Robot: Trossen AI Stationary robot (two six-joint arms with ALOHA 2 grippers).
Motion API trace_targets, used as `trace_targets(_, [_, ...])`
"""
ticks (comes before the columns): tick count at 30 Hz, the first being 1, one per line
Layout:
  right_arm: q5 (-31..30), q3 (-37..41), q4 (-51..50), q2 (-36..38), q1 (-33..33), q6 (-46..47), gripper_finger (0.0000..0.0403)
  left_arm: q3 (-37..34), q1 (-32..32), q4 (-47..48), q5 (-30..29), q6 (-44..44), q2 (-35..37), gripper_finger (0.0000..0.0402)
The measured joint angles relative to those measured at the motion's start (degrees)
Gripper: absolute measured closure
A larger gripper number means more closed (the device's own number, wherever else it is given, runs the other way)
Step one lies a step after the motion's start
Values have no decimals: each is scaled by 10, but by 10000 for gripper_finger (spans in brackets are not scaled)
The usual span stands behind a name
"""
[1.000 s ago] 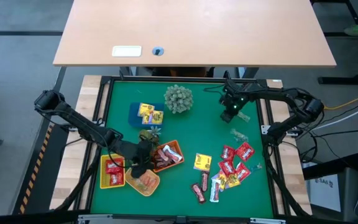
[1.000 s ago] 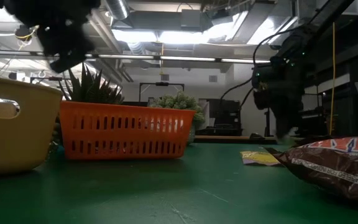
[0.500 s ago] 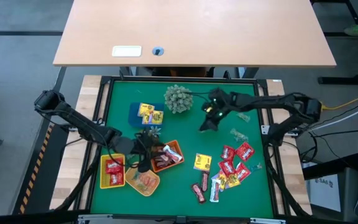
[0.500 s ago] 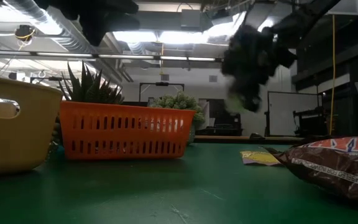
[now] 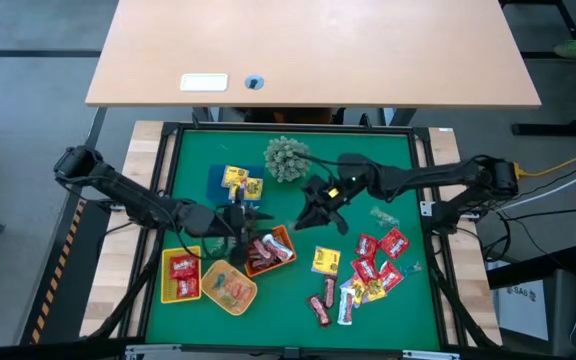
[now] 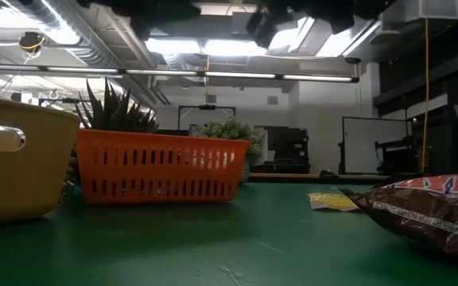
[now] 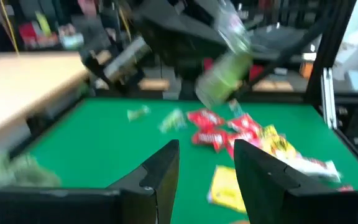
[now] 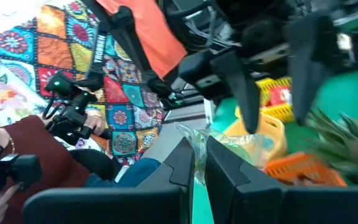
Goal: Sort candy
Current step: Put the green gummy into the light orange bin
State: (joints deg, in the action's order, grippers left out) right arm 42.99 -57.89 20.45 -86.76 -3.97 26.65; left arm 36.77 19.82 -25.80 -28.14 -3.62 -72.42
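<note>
My right gripper (image 5: 315, 211) hangs over the table's middle, shut on a small clear, greenish sweet (image 7: 224, 77). My left gripper (image 5: 258, 220) is open above the orange tray (image 5: 286, 240), its fingertips (image 7: 166, 163) pointing at the right gripper a short way off. Red, yellow and dark brown sweets (image 5: 370, 270) lie loose near the right edge. Two clear pieces (image 5: 383, 214) lie beyond them. Sorted sweets fill the yellow tray (image 5: 167, 291), the round tan tray (image 5: 211, 300) and the blue tray (image 5: 215, 184). My right gripper pinches the greenish sweet by its clear wrapper end (image 8: 197, 134) between the two fingers (image 8: 182, 163). The sweet is lifted clear of the table and hangs tilted below the fingers, as the left wrist view shows.
A spiky pale green plant ball (image 5: 286, 158) stands at the far middle. A spiky dark plant (image 5: 240, 212) sits by the orange tray. In the low view the orange tray (image 6: 161, 168) and a brown bar (image 6: 428, 210) stand close. A person (image 8: 17, 162) holding black control handles sits at the table's near side.
My right gripper has swung from the far right of the table toward the left and near side, carrying the greenish sweet to the middle. My left gripper has risen from the trays and moved toward the far side, now facing the right gripper.
</note>
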Motion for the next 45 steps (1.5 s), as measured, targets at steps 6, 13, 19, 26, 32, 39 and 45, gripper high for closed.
trace_targets(6, [-24,-27,0,0,23,-1,375,0,-20,-82,59,75,0,263])
trace_targets(13, [-51,-32,3,0,26,-12,375,0,-36,-115,88,88,0,263])
trace_targets(19, [-65,-32,10,0,26,-14,375,0,-54,-130,144,89,0,263])
trace_targets(26, [-65,-32,33,0,26,-15,375,0,-71,-142,146,89,0,263])
trace_targets(32, [-70,-32,35,0,26,-18,375,0,-79,-142,189,89,0,263])
trace_targets(39, [-121,-32,35,0,26,-31,375,0,-79,-142,188,89,0,263])
trace_targets(45, [-125,-32,35,0,26,-31,375,0,-79,-142,188,89,0,266])
